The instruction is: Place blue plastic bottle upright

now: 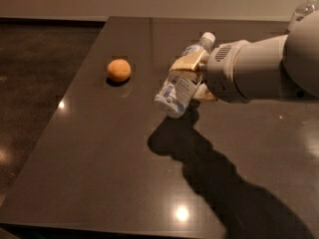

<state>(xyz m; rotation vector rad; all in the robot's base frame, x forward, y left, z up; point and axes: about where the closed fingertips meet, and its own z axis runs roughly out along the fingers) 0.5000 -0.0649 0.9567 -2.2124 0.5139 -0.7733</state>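
Hand [194, 77] clamps the tilted bottle [174, 91] above the surface [99, 158]; let go at this lean, it would likely topple and roll.

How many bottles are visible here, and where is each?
2. The blue plastic bottle hangs tilted over the table, clamped in the gripper. A second clear bottle shows partly at the top right edge, behind the arm, which may hide others.
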